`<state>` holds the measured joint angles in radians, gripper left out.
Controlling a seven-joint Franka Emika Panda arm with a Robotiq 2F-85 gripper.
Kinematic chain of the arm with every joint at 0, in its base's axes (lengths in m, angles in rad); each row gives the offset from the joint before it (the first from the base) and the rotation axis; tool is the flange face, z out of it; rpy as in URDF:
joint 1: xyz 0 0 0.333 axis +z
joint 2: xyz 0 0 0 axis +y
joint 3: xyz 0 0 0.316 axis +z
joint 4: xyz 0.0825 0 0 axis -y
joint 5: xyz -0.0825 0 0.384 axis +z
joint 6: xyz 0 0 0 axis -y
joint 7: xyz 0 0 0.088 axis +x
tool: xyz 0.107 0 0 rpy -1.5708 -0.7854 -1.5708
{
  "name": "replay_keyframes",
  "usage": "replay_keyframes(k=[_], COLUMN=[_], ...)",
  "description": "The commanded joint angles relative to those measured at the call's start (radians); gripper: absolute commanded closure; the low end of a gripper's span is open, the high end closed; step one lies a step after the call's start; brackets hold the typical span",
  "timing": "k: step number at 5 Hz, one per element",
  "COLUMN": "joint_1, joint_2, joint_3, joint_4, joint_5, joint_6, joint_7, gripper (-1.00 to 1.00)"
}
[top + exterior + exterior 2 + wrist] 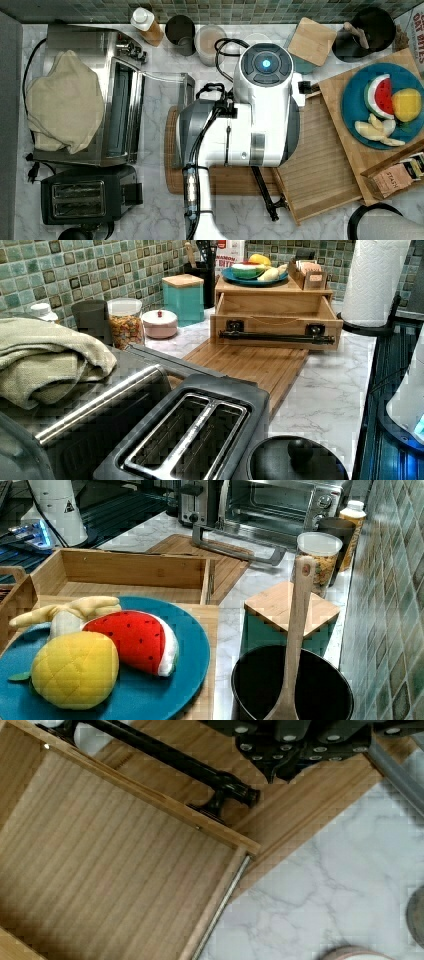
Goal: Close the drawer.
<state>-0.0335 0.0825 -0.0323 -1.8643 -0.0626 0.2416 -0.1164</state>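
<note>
The drawer (pixel 320 160) is a shallow bamboo tray with a ribbed floor. It stands pulled out of the wooden stand (pixel 274 290), and its black bar handle (pixel 276 336) faces the cutting board. In the wrist view the drawer's floor (pixel 110 870) and one end of the handle (pixel 225 785) lie below my gripper (pixel 295 747), which hangs above the handle's end and touches nothing. In the top view my white arm (pixel 250 125) covers the drawer's front edge. The right view shows the drawer (pixel 130 572) with nothing inside it.
A bamboo cutting board (pixel 250 362) lies in front of the drawer. The toaster oven (pixel 120 115), its door down, has a cloth (pixel 62 100) on top, with a black toaster (pixel 85 197) beside it. A blue plate of toy fruit (pixel 385 105) sits on the stand. Jars and a teal canister (pixel 183 295) line the wall.
</note>
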Motion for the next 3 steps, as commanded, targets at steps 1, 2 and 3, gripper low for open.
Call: replay_keyframes(k=[1,2,3], joint_1=[-0.025,-0.006,0.006], joint_2=[-0.048,-0.052,-0.044], joint_3=[0.006,0.009,0.014], joint_4=[-0.097,-0.165,-0.204], joint_5=[0.141,0.147,0.160], joint_6=[0.050,0.128,0.173], joint_7=[-0.356,-0.444,-0.484], gripper=[1.00,1.00,1.00])
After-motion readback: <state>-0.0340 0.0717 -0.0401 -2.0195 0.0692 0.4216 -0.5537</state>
